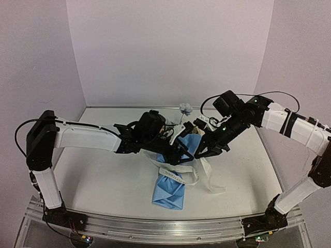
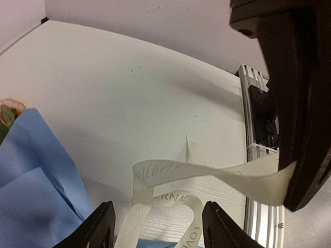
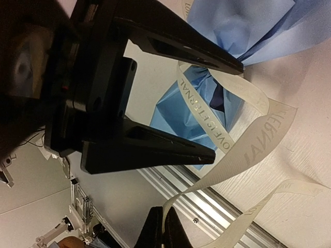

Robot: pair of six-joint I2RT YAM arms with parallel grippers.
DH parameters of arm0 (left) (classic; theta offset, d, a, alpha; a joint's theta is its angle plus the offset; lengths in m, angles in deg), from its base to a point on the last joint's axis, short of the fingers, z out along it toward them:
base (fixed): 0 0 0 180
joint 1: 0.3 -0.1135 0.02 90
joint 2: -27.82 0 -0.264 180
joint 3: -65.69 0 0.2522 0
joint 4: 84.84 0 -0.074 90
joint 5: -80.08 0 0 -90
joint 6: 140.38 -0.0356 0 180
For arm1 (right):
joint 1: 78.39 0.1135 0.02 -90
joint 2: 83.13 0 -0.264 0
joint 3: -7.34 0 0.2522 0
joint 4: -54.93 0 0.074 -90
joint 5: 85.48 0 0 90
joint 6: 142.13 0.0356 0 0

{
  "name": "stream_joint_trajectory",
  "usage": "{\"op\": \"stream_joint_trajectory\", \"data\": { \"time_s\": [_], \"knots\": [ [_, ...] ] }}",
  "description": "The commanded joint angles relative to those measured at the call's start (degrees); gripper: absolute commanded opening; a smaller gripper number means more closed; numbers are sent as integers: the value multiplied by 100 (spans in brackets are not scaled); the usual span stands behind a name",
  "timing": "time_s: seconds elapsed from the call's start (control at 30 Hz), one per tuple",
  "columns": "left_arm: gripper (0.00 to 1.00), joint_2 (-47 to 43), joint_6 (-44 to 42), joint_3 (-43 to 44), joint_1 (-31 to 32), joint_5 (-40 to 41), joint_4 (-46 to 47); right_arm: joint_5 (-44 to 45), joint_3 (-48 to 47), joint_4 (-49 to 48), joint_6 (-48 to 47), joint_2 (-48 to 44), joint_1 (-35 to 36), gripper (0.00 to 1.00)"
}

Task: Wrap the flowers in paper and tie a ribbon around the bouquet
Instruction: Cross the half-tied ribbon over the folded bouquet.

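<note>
Tying under way: right end effector (image 3: 163, 221) pinches the cream-white lettered fabric ribbon (image 3: 248, 150) looped over the blue paper-cone bouquet (image 1: 169, 191); left end effector (image 2: 159, 227), spread, should probably seize the loop next

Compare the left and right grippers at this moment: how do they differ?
The left gripper is open, its jaws well apart; the right gripper is shut. The right gripper pinches a strand of the ribbon; the left gripper clamps nothing, and a loose ribbon loop lies on the table ahead of it. Both are black and two-fingered, and they sit close together over the bouquet.
</note>
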Motion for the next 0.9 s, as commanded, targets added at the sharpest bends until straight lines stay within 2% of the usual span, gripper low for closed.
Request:
{"op": "stream_joint_trajectory", "data": {
  "time_s": [0.0, 0.3, 0.57, 0.7, 0.83, 0.87],
  "knots": [
    [58, 214, -470, 181, 85, -39, 647, -336, -322, 6, 70, 75, 22, 0],
    [50, 500, -694, 288, 83, -220, 1093, -703, -251, 235, -141, -33, 21, 0],
    [47, 621, -579, 201, 81, -368, 1743, -858, -120, 394, -341, -107, 22, 0],
    [32, 721, -612, 270, 82, -472, 1824, -832, -106, 559, -519, -119, 22, 0],
    [9, 701, -474, 215, 81, -401, 1988, -673, -41, 696, -711, -163, 21, 0],
    [6, 653, -414, 135, 82, -318, 2067, -549, -10, 732, -772, -192, 21, 0]
  ]
}}
